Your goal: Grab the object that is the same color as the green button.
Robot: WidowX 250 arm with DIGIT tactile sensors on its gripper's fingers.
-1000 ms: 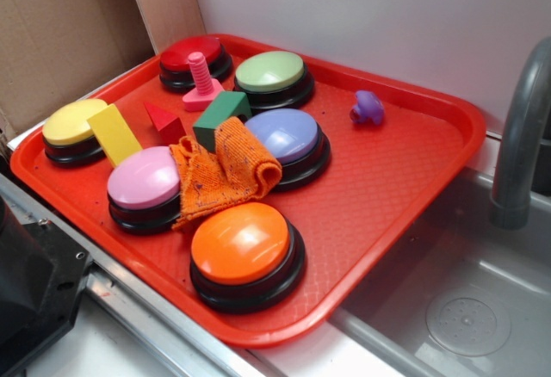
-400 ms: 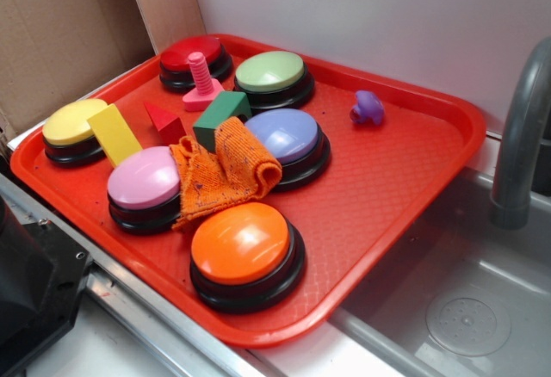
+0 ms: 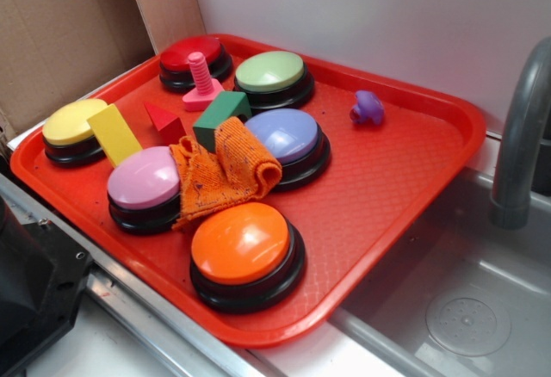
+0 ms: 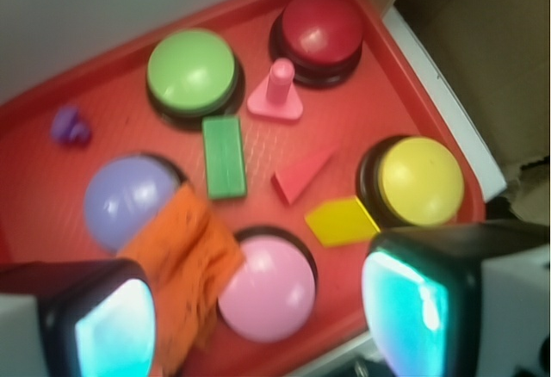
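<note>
While the tool [image 4: 258, 308] hung high above the near-left part of the red tray [image 3: 413, 179], its fingers [image 4: 112, 321] stood well apart and held nothing. Going left to right in the outside view, the risks lay close together. The yellow block [image 3: 114, 133] and the red block [image 3: 164, 121] sat just left of the green block [image 3: 220, 117], so a descent drifting that way could have closed on the wrong piece. The green block itself lay between the green button [image 3: 271, 72] and the lilac button [image 3: 286, 134], with the orange cloth [image 3: 224, 170] touching its near side; a finger could have snagged the cloth or pressed a button dome. Its angled faces might also have slipped in a loose pinch.
</note>
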